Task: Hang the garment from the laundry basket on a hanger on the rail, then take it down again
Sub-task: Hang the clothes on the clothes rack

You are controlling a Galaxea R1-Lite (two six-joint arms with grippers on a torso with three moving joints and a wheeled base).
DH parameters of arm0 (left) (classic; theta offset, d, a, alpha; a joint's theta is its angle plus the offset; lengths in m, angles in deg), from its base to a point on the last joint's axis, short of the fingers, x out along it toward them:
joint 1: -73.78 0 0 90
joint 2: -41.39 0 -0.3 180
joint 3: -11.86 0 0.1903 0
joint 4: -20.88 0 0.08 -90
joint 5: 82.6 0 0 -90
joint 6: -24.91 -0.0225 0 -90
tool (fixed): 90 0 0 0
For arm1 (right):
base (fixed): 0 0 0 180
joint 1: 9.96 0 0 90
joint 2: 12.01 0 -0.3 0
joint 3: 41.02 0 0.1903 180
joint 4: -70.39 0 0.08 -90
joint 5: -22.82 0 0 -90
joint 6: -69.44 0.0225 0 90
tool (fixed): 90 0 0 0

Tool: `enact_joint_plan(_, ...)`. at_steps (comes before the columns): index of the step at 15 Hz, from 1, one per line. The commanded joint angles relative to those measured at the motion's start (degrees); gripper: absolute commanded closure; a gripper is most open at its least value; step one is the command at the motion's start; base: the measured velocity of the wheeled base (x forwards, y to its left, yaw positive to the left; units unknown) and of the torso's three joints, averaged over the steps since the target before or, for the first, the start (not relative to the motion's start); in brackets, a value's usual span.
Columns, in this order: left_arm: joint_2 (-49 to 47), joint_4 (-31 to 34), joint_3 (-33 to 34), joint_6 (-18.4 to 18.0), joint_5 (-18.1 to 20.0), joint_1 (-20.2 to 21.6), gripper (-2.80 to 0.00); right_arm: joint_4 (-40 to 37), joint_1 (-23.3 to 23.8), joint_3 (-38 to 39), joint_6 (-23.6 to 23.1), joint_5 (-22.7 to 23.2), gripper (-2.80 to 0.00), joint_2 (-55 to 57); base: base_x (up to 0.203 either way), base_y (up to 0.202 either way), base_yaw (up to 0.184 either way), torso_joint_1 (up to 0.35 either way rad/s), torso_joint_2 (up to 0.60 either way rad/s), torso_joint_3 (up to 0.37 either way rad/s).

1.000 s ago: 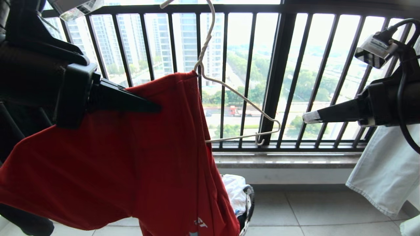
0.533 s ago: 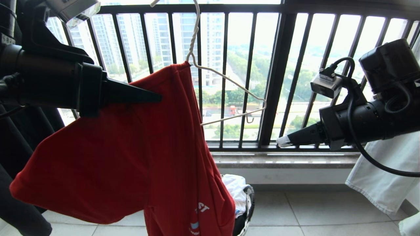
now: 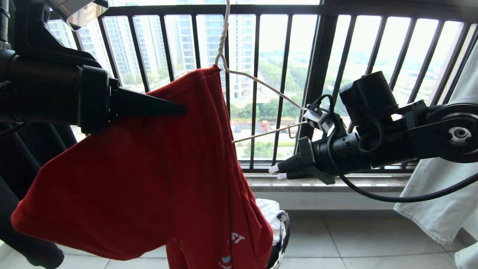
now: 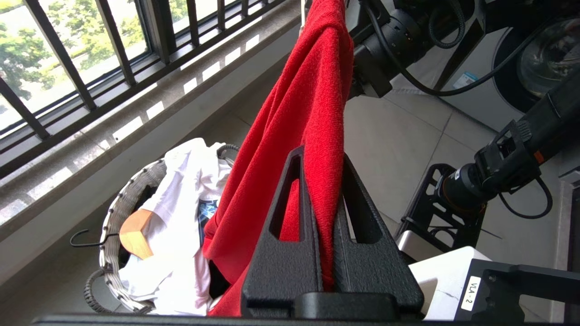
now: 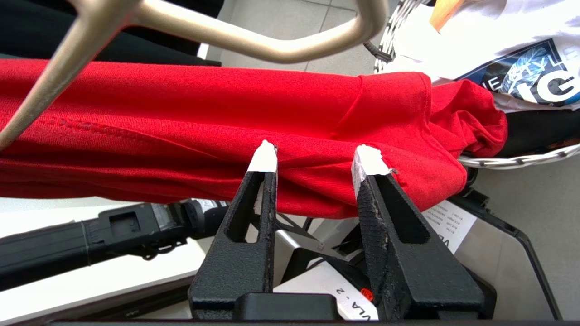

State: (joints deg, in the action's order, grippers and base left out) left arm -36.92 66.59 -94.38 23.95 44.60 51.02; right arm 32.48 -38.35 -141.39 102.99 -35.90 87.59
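While the left gripper (image 4: 317,181) pinches one red garment (image 3: 149,179), right fingers (image 5: 367,160) gape empty — perhaps touching it — under one hanger (image 3: 261,80).

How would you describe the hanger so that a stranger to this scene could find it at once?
Start at the black railing across the window. In front of it hangs a red T-shirt, pinched by the left gripper. The hanger is the thin off-white wire triangle sticking out bare from the shirt's top, unlike the wooden hanger in the basket.

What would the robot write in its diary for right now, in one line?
left gripper: shut on red T-shirt | hanger: one side inside shirt, other bare | right gripper: open, at shirt's edge | laundry basket: below
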Motion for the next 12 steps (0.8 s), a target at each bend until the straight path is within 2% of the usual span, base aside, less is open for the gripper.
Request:
enact_joint_plan(1, 0.6, -0.8, 1.0, 0.3, 3.2, -0.1, 0.0, 0.5, -2.1, -0.5, 5.4, -0.8, -2.8, 0.5, 0.0, 0.0, 0.0, 0.0, 0.0, 0.0)
enact_joint_plan(3, 1.1, -4.7, 4.1, 0.5, 6.6, 0.1, 0.0, 0.2, -3.8, -1.3, 7.3, -4.1, -2.8, 0.4, 0.0, 0.0, 0.0, 0.0, 0.0, 0.0)
enact_joint_plan(5, 1.3, -9.8, 6.7, 1.0, 7.0, 0.1, 0.0, 0.2, -5.4, -1.7, 7.8, -7.9, -2.8, 1.3, 0.0, 0.0, 0.0, 0.0, 0.0, 0.0)
enact_joint_plan(7, 1.3, -11.5, 6.9, 3.1, 6.9, 0.1, 0.0, 0.0, -7.2, -2.0, 7.8, -10.8, -2.8, 1.7, 0.0, 0.0, 0.0, 0.0, 0.0, 0.0)
enact_joint_plan(12, 0.6, -13.2, 7.3, 4.0, 6.9, 0.2, 0.0, 0.0, -10.9, -1.9, 7.7, -17.3, -2.8, 1.5, 0.0, 0.0, 0.0, 0.0, 0.0, 0.0)
